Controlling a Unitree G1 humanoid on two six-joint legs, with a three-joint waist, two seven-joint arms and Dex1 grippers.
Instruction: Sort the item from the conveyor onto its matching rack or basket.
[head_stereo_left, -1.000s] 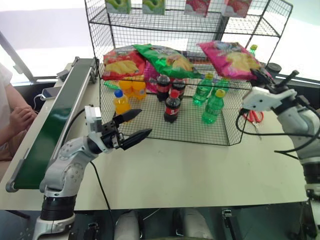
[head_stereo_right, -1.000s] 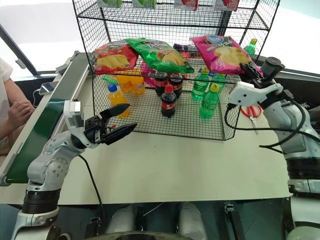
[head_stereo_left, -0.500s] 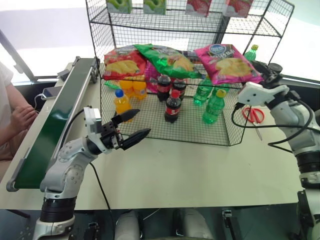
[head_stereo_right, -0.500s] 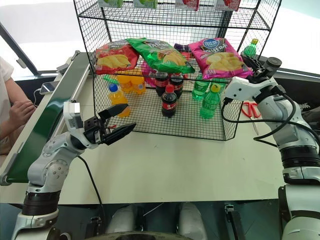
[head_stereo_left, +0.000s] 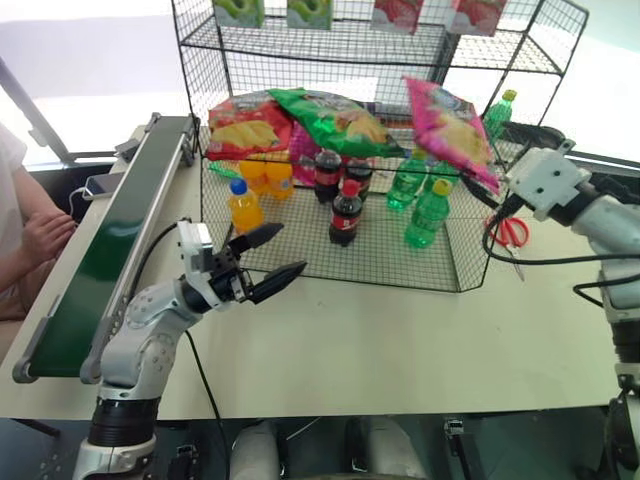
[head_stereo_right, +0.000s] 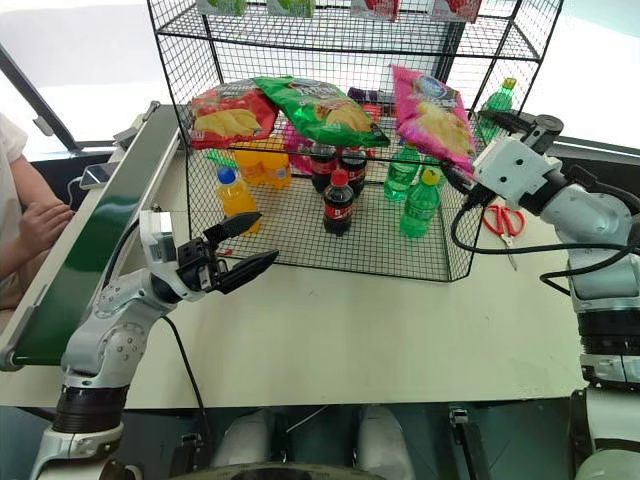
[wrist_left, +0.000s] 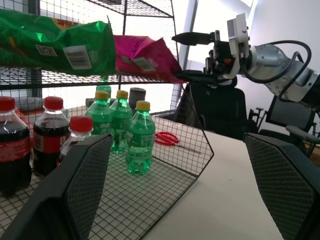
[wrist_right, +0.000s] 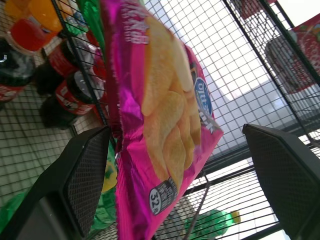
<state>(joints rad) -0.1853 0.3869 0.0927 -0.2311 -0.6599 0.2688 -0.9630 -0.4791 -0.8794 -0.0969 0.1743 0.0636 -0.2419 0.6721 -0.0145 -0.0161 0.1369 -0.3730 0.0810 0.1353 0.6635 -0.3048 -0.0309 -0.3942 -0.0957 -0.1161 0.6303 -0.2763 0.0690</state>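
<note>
Two spread fingers of right gripper (head_stereo_right: 470, 150) just letting pink chip bag (head_stereo_right: 432, 115) onto rack (head_stereo_right: 300, 40); next, back away; left gripper (head_stereo_left: 268, 258) open, idle

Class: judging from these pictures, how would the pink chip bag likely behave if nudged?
The pink chip bag looks puffy, so probably light. Its glossy film probably slides easily. It sits tilted on the rack tier, so a nudge might tip it.

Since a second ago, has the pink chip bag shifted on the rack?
Yes. The pink chip bag has tipped up on edge.
</note>
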